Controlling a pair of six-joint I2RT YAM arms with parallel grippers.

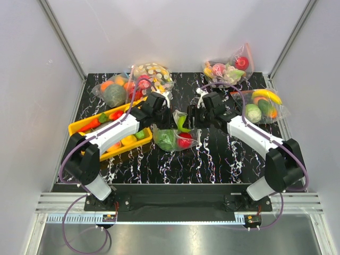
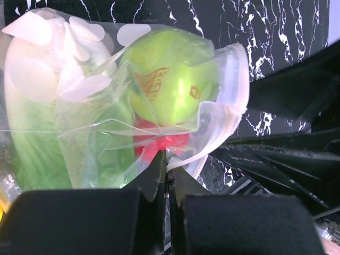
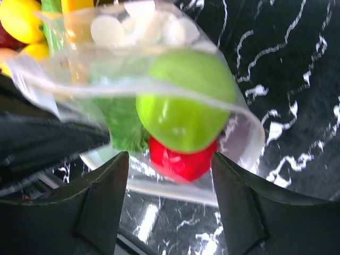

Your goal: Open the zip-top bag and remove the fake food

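Left wrist: crinkly clear bag [image 2: 228,101] wraps glossy round apple [image 2: 175,79].

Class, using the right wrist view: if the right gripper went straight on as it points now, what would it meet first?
Probably the plastic of the clear polka-dotted zip-top bag, with the glossy red round fruit and green apple just behind it, though depth is unclear.
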